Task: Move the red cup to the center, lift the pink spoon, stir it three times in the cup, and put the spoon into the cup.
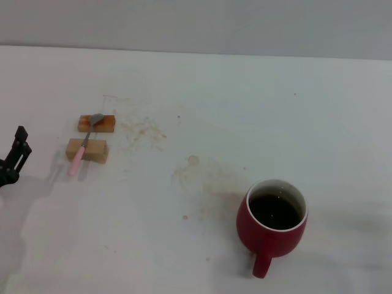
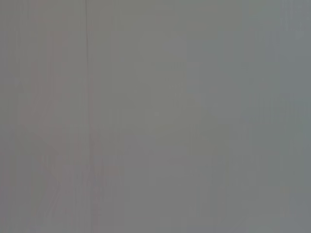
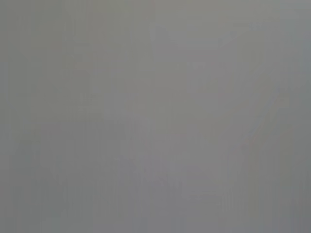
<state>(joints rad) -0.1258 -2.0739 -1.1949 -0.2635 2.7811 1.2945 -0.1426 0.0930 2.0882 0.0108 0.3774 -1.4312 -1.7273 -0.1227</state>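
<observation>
Partly cropped left gripper (image 1: 13, 156) at table (image 1: 245, 110) edge, wrist views blank grey.

Glossy red ceramic mug (image 1: 272, 229): white rim, dark liquid. Slim spoon (image 1: 84, 144): pale pink handle, grey bowl. Wooden blocks: orange (image 1: 105, 124), tan (image 1: 95, 150). White table (image 1: 245, 110): brown stains.

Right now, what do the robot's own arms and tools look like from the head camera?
Only the left tool shows, at the left edge of the head view: a black, angular piece with thin straight bars. No cables, markings or coverings can be made out on it. The right tool is out of view, and both wrist views show only a plain grey surface.
</observation>
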